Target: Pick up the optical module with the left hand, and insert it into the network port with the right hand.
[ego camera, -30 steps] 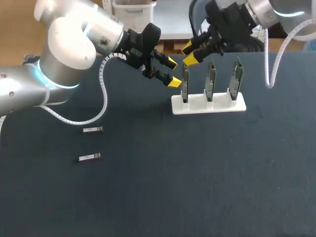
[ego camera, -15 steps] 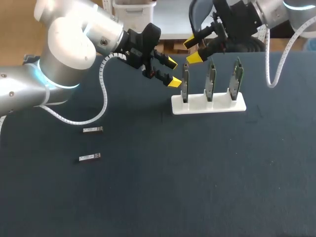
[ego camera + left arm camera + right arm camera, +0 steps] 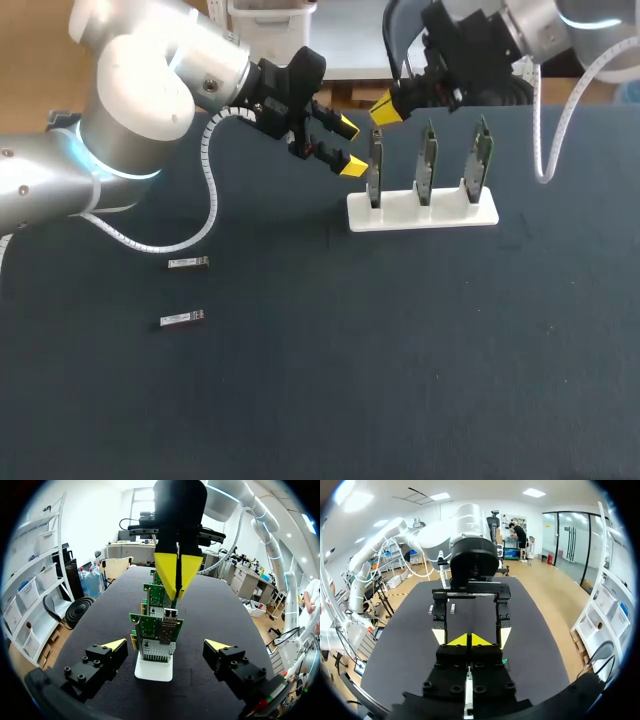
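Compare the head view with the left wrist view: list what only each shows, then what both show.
Head view only: two loose optical modules lying on the table, well away from the stand.
Left wrist view only: the nearest card's front face with its metal network port; whether anything is seated in it is unclear.
Both: the white stand holding upright cards, the left gripper with fingers open, facing the stand's end, and the right gripper with its yellow tips closed together above the cards.
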Controlling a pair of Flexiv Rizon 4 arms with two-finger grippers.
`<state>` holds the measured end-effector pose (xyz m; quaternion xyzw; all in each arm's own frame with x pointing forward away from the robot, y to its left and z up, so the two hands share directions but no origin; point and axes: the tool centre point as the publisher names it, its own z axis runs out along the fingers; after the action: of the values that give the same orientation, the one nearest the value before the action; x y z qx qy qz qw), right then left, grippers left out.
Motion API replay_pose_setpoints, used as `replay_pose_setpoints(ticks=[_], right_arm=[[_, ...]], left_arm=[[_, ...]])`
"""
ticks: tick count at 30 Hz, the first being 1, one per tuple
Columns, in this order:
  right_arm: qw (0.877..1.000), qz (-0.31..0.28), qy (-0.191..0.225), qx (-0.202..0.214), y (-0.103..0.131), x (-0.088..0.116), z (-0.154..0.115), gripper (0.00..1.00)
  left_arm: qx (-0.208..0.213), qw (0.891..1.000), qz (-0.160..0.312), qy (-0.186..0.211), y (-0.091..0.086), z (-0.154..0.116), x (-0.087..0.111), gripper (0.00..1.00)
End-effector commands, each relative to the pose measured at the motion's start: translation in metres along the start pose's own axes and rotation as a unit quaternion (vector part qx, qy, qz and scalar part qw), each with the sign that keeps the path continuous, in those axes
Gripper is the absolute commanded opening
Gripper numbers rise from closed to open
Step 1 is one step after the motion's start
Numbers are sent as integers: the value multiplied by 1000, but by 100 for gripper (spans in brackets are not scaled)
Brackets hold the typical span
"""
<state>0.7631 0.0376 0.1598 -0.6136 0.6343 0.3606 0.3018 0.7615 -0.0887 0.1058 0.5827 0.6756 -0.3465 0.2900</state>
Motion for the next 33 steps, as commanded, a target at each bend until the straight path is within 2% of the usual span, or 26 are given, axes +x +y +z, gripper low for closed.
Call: replay_pose_setpoints(ticks=[1,33], right_arm=[[1000,2,1,2,1,2,2,0],[999,24,23,0,-1,19,9,0]], left_arm=[[1,1000,0,2,2,0,-1,100],[1,1000,0,2,2,0,-1,100]])
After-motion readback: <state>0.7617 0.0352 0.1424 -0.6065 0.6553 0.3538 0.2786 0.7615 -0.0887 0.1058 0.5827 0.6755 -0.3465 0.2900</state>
